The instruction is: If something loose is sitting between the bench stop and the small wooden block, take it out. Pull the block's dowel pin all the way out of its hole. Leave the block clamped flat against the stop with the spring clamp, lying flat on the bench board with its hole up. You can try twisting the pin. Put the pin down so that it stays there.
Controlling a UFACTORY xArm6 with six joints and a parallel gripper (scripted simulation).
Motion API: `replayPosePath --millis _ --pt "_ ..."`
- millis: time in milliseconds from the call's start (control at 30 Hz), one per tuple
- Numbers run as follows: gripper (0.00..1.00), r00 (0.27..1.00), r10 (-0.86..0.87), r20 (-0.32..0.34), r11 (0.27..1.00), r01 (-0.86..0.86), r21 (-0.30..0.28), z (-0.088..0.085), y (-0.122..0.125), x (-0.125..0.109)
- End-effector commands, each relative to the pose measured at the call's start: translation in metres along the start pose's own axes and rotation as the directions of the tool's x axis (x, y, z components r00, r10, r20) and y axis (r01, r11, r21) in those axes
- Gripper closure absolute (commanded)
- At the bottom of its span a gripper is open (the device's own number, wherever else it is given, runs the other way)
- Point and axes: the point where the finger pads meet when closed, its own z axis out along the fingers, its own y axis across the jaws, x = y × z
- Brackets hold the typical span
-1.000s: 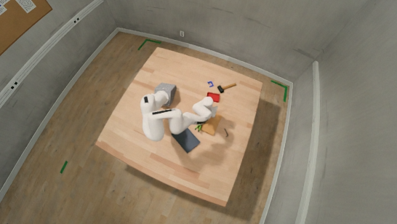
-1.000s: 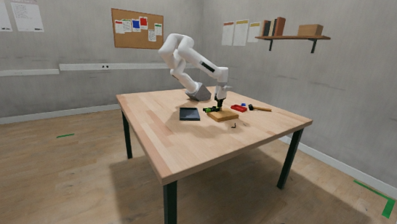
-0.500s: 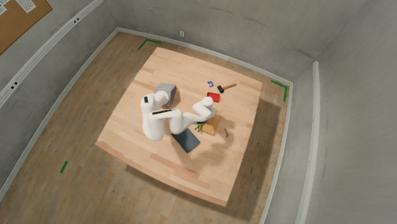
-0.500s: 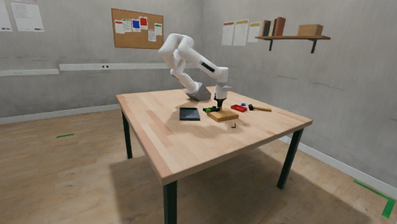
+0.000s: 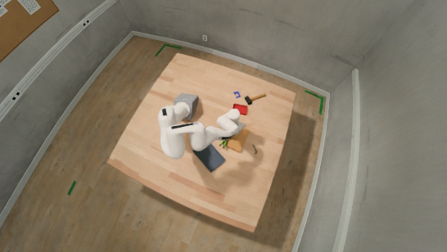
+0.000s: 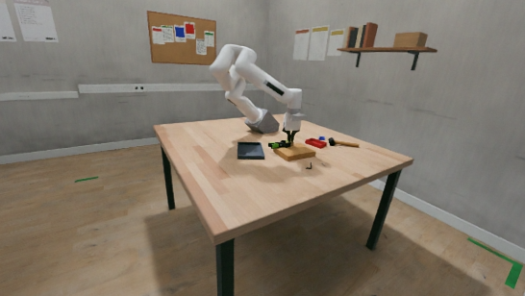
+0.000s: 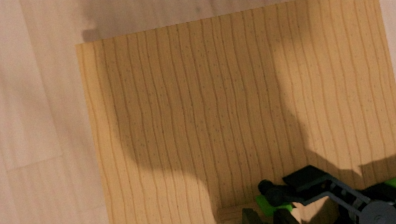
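The tan bench board (image 5: 241, 144) (image 6: 299, 154) (image 7: 200, 100) lies on the table right of the middle. A green and black spring clamp (image 5: 223, 143) (image 6: 277, 144) (image 7: 300, 192) sits at the board's near-left edge. A corner of the small wooden block (image 7: 232, 215) shows at the bottom of the wrist view beside the clamp. My gripper (image 6: 289, 139) points straight down over that spot, shut on the dowel pin. The fingers hide the pin itself. I cannot see the bench stop or anything loose beside the block.
A dark flat tray (image 5: 209, 159) (image 6: 250, 150) lies left of the board. A red block (image 5: 240, 109) (image 6: 315, 142), a small blue piece (image 5: 239, 96) and a hammer (image 5: 255, 98) (image 6: 343, 143) lie behind it. A small dark hex key (image 5: 254, 150) (image 6: 309, 166) lies to its right.
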Motion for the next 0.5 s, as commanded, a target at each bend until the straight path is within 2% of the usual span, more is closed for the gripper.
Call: replayPosePath --millis 0,467 --pt "1.0 0.997 0.076 -0.004 0.997 -0.076 0.002 -0.0013 -0.0006 0.0011" --pt "1.0 0.971 0.241 -0.004 0.971 -0.241 0.003 -0.0014 -0.0006 0.0011"
